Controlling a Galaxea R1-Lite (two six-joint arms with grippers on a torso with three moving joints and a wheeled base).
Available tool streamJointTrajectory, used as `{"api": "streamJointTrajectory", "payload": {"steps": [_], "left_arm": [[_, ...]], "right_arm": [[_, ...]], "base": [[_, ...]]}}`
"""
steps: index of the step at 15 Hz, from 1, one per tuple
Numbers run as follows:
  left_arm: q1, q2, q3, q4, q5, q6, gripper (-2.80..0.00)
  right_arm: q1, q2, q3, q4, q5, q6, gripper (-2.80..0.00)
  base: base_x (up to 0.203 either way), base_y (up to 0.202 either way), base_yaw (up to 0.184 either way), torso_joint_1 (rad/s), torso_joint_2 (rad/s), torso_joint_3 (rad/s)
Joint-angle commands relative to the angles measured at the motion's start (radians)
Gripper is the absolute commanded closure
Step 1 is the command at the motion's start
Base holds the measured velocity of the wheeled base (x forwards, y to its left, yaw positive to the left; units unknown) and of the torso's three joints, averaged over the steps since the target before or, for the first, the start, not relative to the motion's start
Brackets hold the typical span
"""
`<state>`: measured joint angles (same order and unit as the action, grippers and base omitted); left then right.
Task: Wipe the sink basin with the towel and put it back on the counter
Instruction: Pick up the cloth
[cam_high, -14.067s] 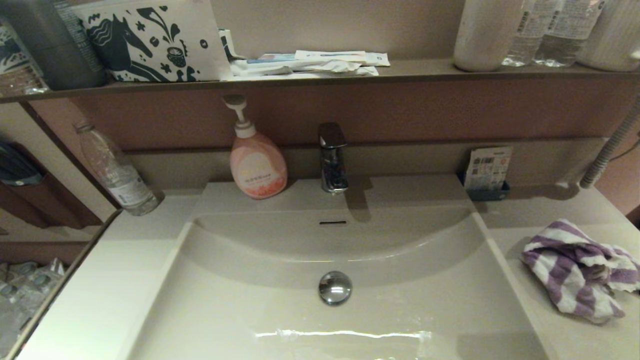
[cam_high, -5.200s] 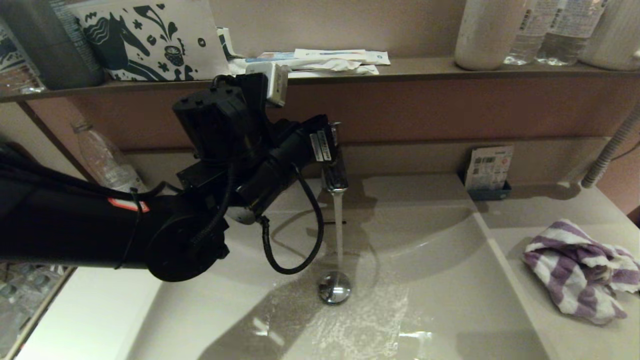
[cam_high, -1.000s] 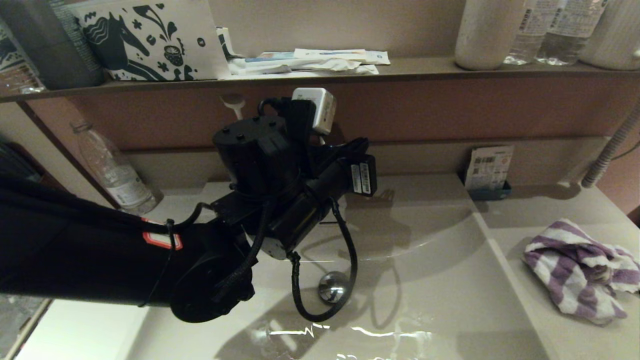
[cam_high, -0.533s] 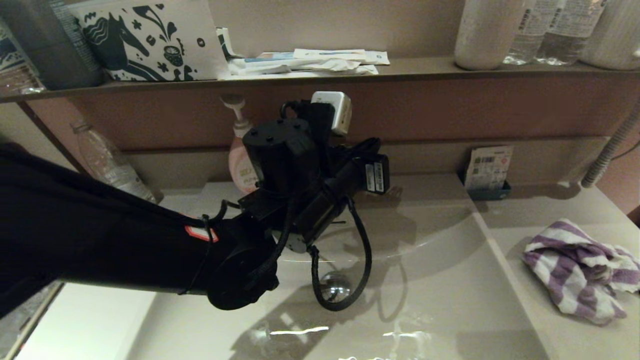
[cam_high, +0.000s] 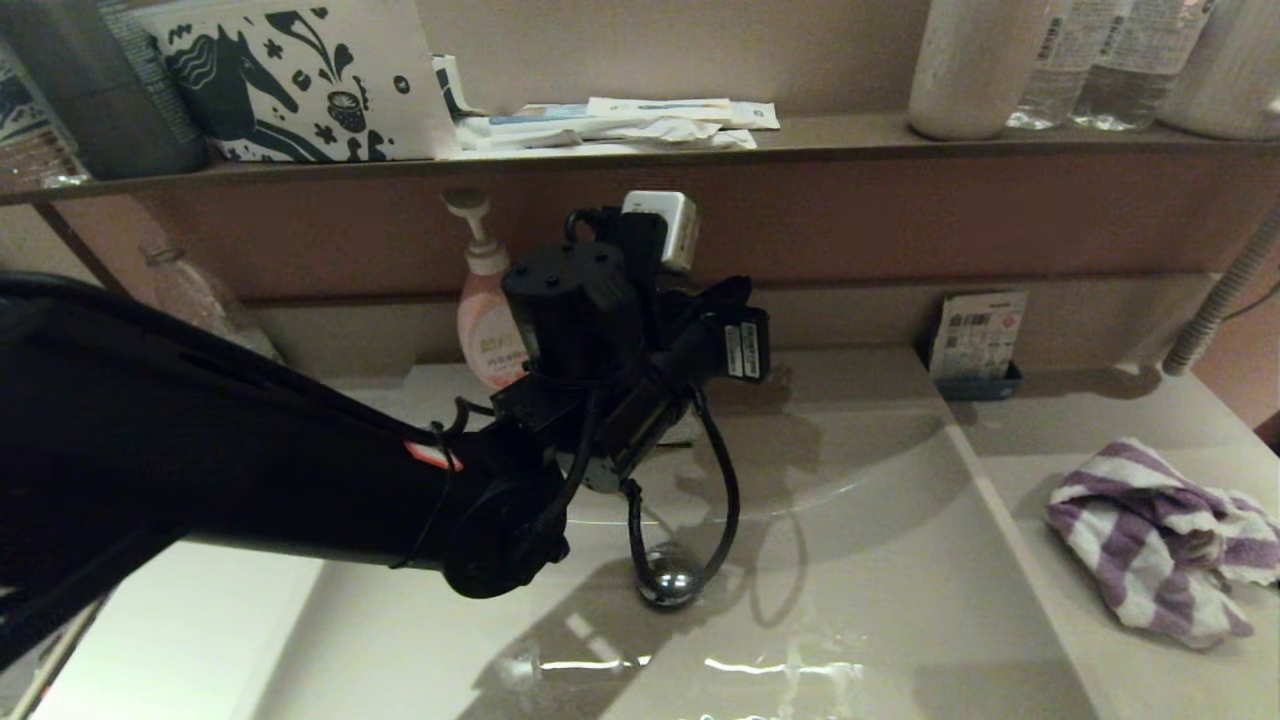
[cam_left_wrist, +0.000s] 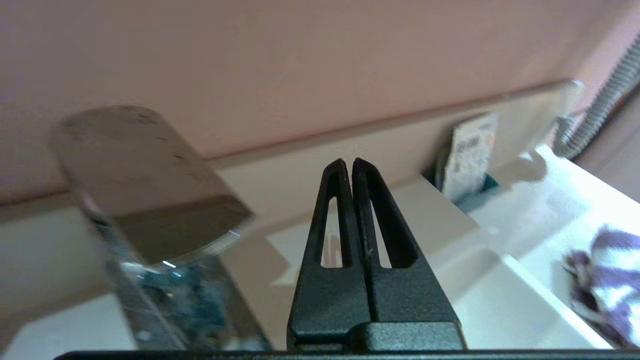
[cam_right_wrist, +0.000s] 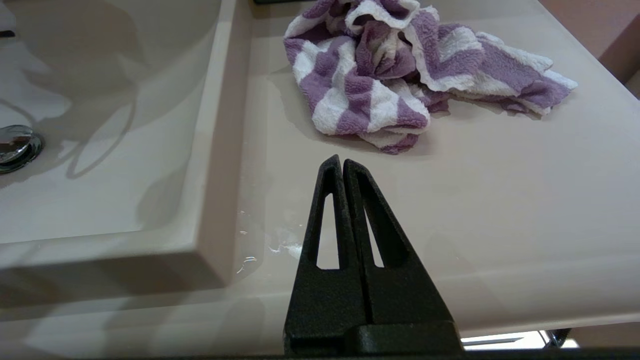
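The purple and white striped towel (cam_high: 1160, 540) lies crumpled on the counter (cam_high: 1090, 440) to the right of the sink basin (cam_high: 880, 560). The basin's floor is wet, and its chrome drain plug (cam_high: 668, 585) shows below my left arm. My left arm reaches across the basin, and its wrist hides the faucet in the head view. My left gripper (cam_left_wrist: 348, 162) is shut and empty, just right of the faucet handle (cam_left_wrist: 145, 180). My right gripper (cam_right_wrist: 339, 161) is shut and empty, low over the counter's front (cam_right_wrist: 500, 200), a short way before the towel (cam_right_wrist: 400, 65).
A pink soap pump bottle (cam_high: 485, 330) stands behind the basin at the left. A card holder (cam_high: 975, 340) sits at the back right, a ribbed hose (cam_high: 1215, 300) beyond it. The brown shelf (cam_high: 850, 140) above holds paper packets, bottles and a patterned box.
The water that ran five seconds ago has stopped. Over the last second my left arm has shifted to the right, away from the faucet, uncovering the soap bottle. The towel has not moved.
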<state>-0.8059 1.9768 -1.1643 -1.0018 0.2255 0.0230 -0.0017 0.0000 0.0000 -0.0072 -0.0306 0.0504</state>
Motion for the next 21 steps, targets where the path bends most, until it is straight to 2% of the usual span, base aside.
{"api": "streamJointTrajectory", "payload": {"steps": [1,5,10,15,19,21], "left_arm": [[0.016,-0.002,0.006,-0.022,0.001,0.000,0.00],[0.042,-0.016,0.024,-0.033,-0.004,0.000,0.00],[0.052,-0.021,0.113,-0.108,-0.012,0.000,0.00],[0.074,-0.035,0.130,-0.115,-0.014,0.000,0.00],[0.068,-0.044,0.149,-0.117,-0.014,0.000,0.00],[0.041,-0.045,0.185,-0.135,-0.012,0.000,0.00]], "right_arm": [[0.000,0.000,0.000,0.000,0.000,0.000,0.00],[0.000,0.000,0.000,0.000,0.000,0.000,0.00],[0.000,0.000,0.000,0.000,0.000,0.000,0.00],[0.000,0.000,0.000,0.000,0.000,0.000,0.00],[0.000,0.000,0.000,0.000,0.000,0.000,0.00],[0.000,0.000,0.000,0.000,0.000,0.000,0.00]], "base": [[0.000,0.000,0.000,0.000,0.00,0.000],[0.000,0.000,0.000,0.000,0.00,0.000],[0.000,0.000,0.000,0.000,0.00,0.000],[0.000,0.000,0.000,0.000,0.00,0.000],[0.000,0.000,0.000,0.000,0.00,0.000],[0.000,0.000,0.000,0.000,0.00,0.000]]}}
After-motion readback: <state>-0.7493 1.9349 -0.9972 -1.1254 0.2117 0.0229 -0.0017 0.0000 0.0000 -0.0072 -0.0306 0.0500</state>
